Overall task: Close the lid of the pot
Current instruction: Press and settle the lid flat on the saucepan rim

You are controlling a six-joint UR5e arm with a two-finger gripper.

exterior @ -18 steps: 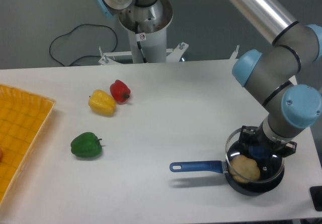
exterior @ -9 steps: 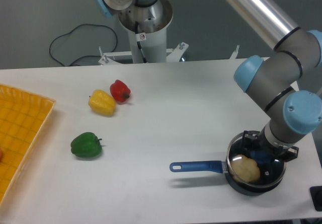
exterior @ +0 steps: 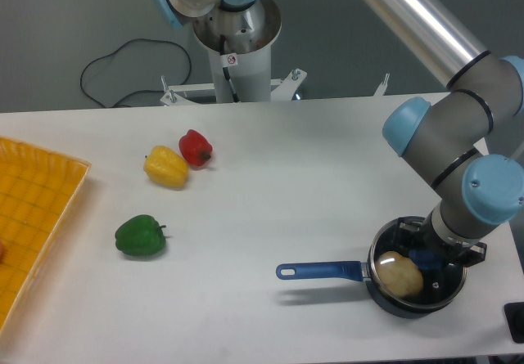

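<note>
Biggest thing here is the white counter, pretty much filling the shot, with a grey floor behind it and a black cable looping around at 11 o'clock. The grey-and-light-blue robot arm comes in from 1 o'clock off a silver base column at 12, which has a small round red-and-white sticker on it, too tiny to read. No other writing I can make out.

At 9 o'clock there's a yellow mesh plastic tray hanging off the edge of the shot.

Down at 4 o'clock sits the small round black saucepan with the long blue handle, handle pointing toward 9. The round clear glass lid with the blue knob is resting on its rim, and you can see a pale yellowish lump of food through the glass. The claw is right down over the knob, but I can't tell whether it's gripping or loose.

Then three plastic peppers toward 10 o'clock: green, yellow, and a red one touching the yellow.
</note>
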